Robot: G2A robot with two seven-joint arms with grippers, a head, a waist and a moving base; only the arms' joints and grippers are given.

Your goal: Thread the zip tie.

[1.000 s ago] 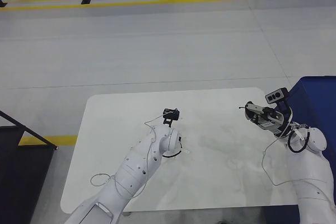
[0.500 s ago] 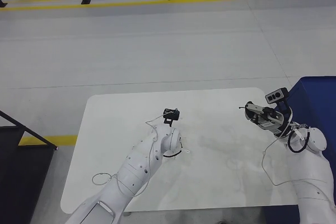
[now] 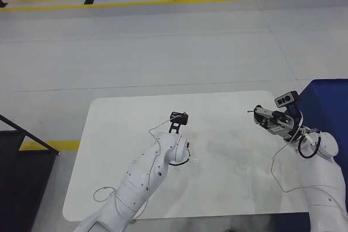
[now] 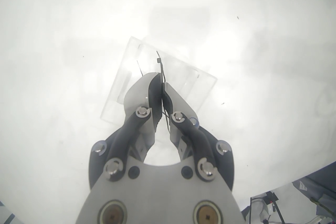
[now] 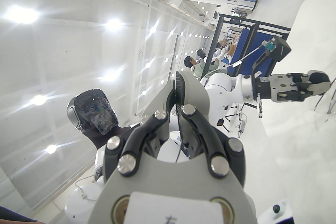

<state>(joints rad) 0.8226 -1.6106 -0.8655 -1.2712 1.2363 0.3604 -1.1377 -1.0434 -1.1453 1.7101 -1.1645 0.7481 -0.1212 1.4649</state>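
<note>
Holding a black zip tie, the left gripper is shut tight on it. The tie sticks out past the fingertips, just above a clear plastic piece lying on the white tabletop. The right gripper is well apart from it, squeezed shut on a thin black strip.

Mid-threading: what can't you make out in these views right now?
- Left wrist view: the shut left gripper covers the zip tie mid-length. Whether its tail is through the head is too fine to tell.
- Left wrist view: the clear tray has its near edge hidden behind that gripper.
- Right wrist view: a thin dark line runs between the right gripper fingers. What it is stays unclear.
</note>
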